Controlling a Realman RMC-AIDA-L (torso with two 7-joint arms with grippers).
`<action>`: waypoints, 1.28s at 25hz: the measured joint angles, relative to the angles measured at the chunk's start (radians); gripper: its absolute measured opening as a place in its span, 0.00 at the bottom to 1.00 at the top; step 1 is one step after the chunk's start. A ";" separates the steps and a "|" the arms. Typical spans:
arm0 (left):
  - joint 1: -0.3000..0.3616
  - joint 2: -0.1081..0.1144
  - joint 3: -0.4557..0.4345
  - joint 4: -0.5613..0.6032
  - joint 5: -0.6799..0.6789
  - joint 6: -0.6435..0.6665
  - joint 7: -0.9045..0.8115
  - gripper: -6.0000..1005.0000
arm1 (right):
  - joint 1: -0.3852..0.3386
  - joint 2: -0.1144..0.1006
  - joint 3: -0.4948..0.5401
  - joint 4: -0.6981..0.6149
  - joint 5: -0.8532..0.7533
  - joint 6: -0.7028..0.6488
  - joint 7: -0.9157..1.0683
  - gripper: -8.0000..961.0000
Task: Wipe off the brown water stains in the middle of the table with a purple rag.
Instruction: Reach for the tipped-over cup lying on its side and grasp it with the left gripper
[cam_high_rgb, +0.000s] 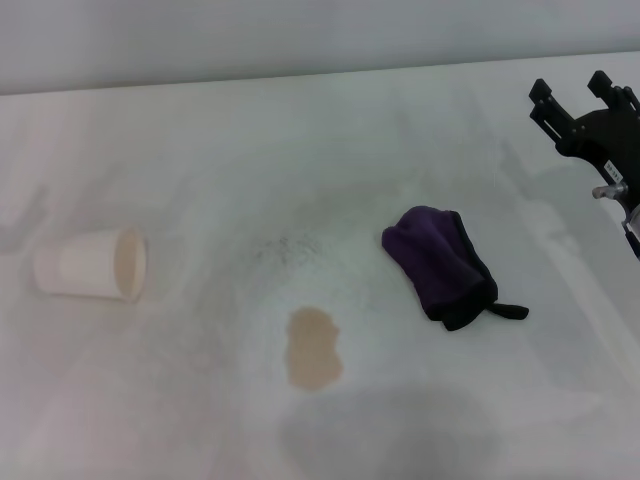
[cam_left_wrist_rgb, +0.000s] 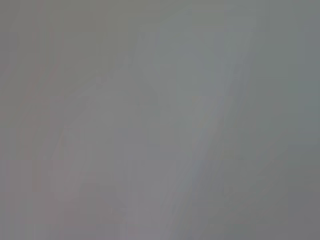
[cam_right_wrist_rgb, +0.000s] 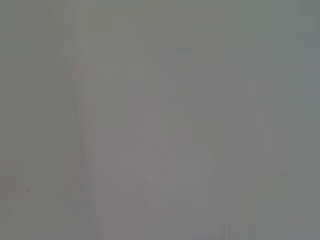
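Purple rag (cam_high_rgb: 440, 265) lies mid-worktop (cam_high_rgb: 200, 160), long axis running far-left to near-right, strap toward me. Brown stain (cam_high_rgb: 314, 347) near-left of it, apart, elongated. I see right end effector (cam_high_rgb: 585, 100) aloft far right, fingers spread, empty. Paper cup (cam_high_rgb: 92, 264) tipped, left.

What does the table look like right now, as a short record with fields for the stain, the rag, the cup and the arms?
stain: brown water stains, one tan patch near the front middle of the table, unwiped
rag: purple rag, bunched, lying to the right of and behind the stain, not touching it
cup: white paper cup, tipped on its side at the left
right arm: right end effector raised at the far right, open, holding nothing
left arm: not in view
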 joint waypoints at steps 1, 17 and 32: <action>0.000 0.000 0.000 0.000 0.000 0.000 0.000 0.88 | 0.000 0.000 0.000 -0.001 0.000 0.000 0.000 0.89; -0.231 0.089 0.001 -0.363 0.683 0.167 0.006 0.88 | -0.019 -0.006 -0.006 -0.015 0.001 -0.001 0.000 0.89; -0.492 0.100 0.003 -0.506 1.192 0.230 0.035 0.88 | -0.018 -0.005 0.030 -0.055 0.007 -0.005 0.079 0.89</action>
